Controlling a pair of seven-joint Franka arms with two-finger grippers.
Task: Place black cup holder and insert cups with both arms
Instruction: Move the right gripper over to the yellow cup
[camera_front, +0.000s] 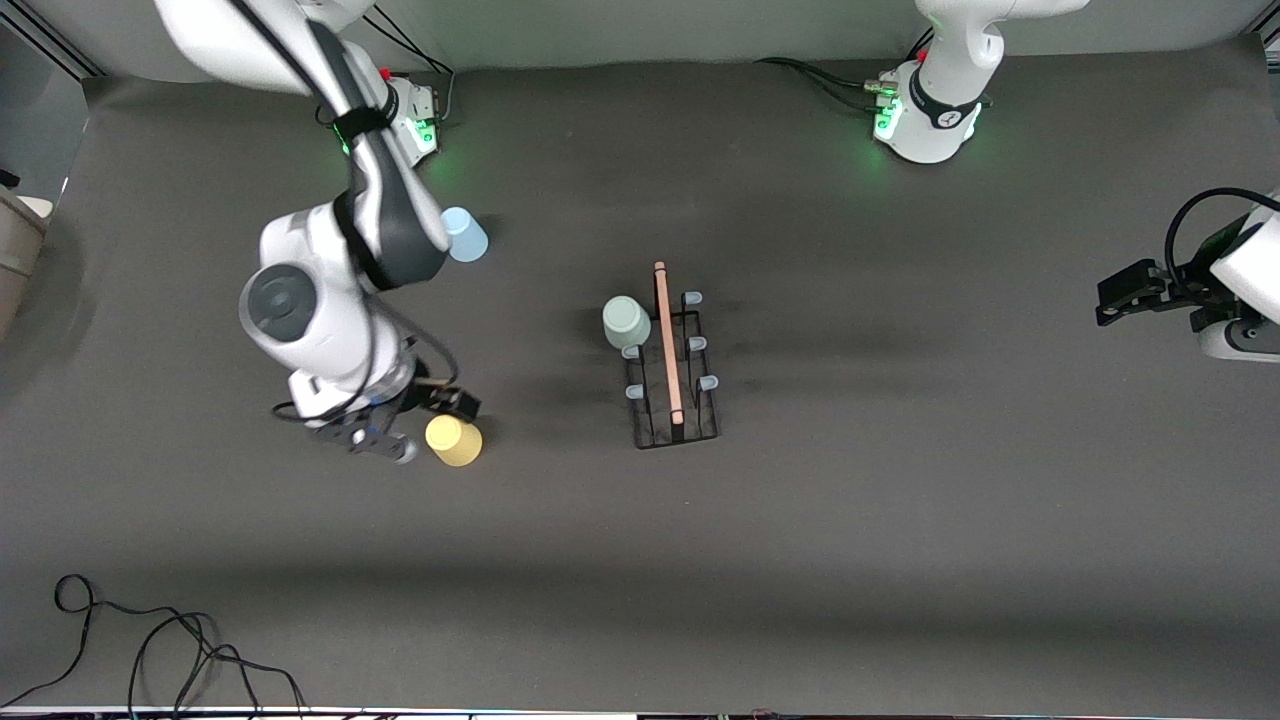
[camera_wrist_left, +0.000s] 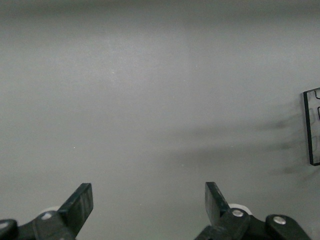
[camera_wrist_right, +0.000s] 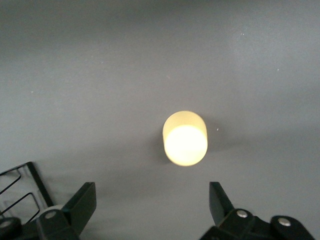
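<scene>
You have the black cup holder (camera_front: 672, 365) standing in the middle of the table, its wooden handle (camera_front: 666, 345) running along the top, and the grey-green cup (camera_front: 626, 322) sits on one of its pegs on the side toward the right arm's end. The blue cup (camera_front: 464, 234) stands on the mat near the right arm's base, partly covered by that arm. The yellow cup (camera_front: 454, 440) stands on the mat nearer the front camera than the blue one.

Your right gripper (camera_wrist_right: 152, 200) hangs over the mat just beside the yellow cup, fingers spread wide and holding nothing. Its wrist view shows the cup apart from both fingers, plus a corner of the holder.

Your left gripper (camera_wrist_left: 149, 202) waits over bare mat at the left arm's end, fingers also spread and empty; its wrist view catches only an edge of the holder. A loose cable (camera_front: 150, 640) lies near the front camera.
</scene>
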